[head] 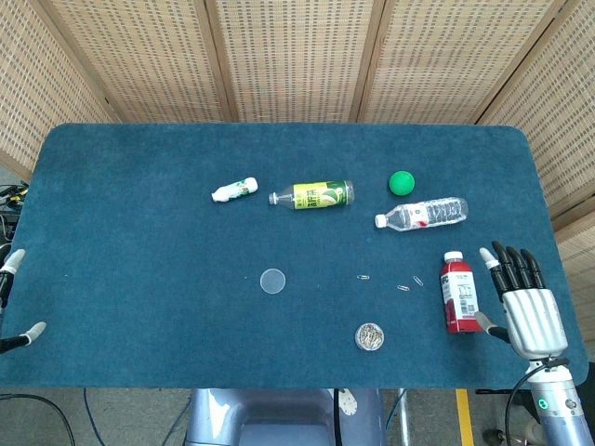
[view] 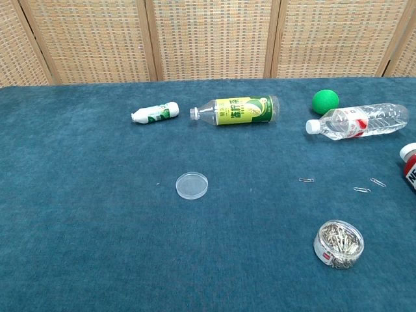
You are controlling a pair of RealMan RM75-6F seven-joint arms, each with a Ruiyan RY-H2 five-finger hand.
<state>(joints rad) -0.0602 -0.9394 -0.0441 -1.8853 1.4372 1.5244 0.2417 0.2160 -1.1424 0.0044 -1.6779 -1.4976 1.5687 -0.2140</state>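
My right hand (head: 525,297) is raised above the table's right front, fingers spread and holding nothing. In the head view its thumb shows just beside a red bottle (head: 457,291) with a white cap (view: 409,168), which lies on the blue cloth. Only the fingertips (head: 13,261) of my left hand (head: 17,297) show at the left edge in the head view, apart and empty. The chest view shows neither hand. A round clear tub of paper clips (head: 370,336) (view: 338,244) stands left of the red bottle. Its clear lid (head: 272,281) (view: 192,185) lies apart from it.
Across the far half lie a small white bottle (head: 234,190), a yellow-green labelled bottle (head: 314,195), a green ball (head: 402,182) and a clear water bottle (head: 423,214). Loose paper clips (head: 404,287) lie near the tub. Woven screens (head: 297,56) stand behind the table (head: 139,279).
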